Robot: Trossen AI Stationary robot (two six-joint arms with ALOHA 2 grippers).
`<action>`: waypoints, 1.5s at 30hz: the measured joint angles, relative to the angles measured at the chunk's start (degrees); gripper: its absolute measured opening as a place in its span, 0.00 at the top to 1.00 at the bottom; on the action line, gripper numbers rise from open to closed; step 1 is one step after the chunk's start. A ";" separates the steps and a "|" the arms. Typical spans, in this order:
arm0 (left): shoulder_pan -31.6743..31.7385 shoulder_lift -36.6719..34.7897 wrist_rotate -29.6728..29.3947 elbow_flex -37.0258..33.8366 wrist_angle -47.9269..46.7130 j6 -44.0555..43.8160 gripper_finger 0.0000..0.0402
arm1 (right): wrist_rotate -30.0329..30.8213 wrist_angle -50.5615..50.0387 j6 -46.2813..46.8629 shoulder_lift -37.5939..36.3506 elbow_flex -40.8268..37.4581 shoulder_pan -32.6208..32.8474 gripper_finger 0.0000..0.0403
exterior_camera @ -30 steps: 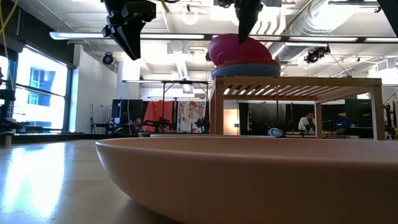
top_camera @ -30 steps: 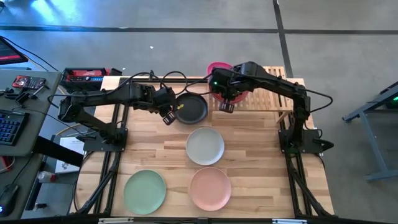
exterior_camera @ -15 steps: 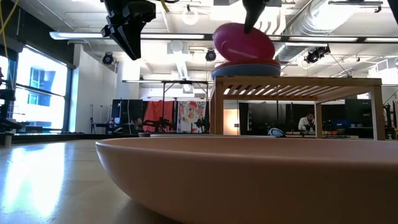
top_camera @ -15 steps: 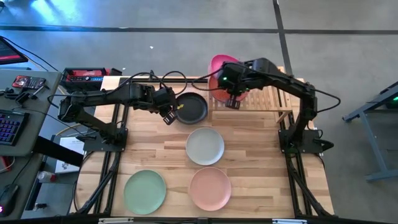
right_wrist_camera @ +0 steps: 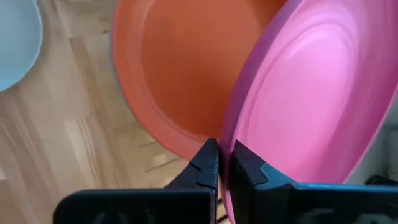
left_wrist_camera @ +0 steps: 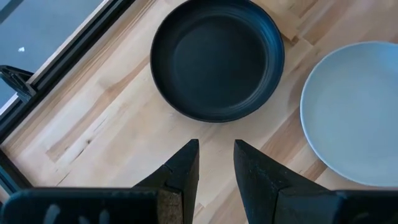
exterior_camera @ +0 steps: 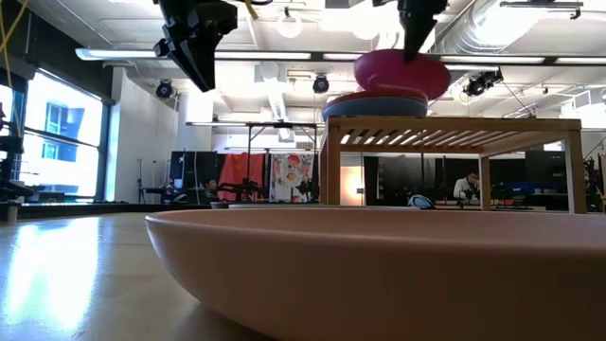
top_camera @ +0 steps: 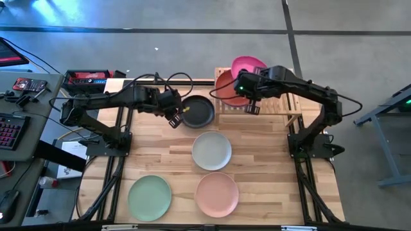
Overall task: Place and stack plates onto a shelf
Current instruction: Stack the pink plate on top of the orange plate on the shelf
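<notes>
From the high view I have the right gripper (top_camera: pixel 251 101) over the shelf (top_camera: pixel 282 106), clamped on the rim of the magenta plate (top_camera: pixel 248 65). My right wrist view confirms it: both fingers (right_wrist_camera: pixel 208 163) pinch the plate's edge, and the plate hangs tilted, partly overlapping the rust-orange plate (right_wrist_camera: pixel 168 68) beneath. The low view shows the magenta plate (exterior_camera: pixel 401 74) tilted close against the top of the stack on the shelf (exterior_camera: pixel 454 133), where I make out the rust-orange rim over a blue plate (exterior_camera: pixel 375 107); anything lower in that stack is hidden from me.

The left gripper (top_camera: pixel 174 117) hovers just beside the black plate (top_camera: pixel 197 111), near its edge. In the left wrist view its fingers (left_wrist_camera: pixel 183 167) stand slightly parted and hold nothing, with the black plate (left_wrist_camera: pixel 217 59) ahead of them.

The off-white plate (top_camera: pixel 212 150), mint green plate (top_camera: pixel 149 197) and peach-pink plate (top_camera: pixel 217 194) lie on the table (top_camera: pixel 160 151). The peach-pink one fills the low view's foreground and blocks most of the tabletop.
</notes>
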 joint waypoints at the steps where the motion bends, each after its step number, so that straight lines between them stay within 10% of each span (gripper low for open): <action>1: 0.27 0.00 0.00 0.00 0.03 -0.24 0.78 | -0.10 0.50 -0.61 -0.12 -0.68 0.04 1.00; 45: 1.27 0.02 0.02 0.02 0.03 -2.79 0.78 | -7.11 2.88 -6.70 5.05 -1.13 0.72 1.00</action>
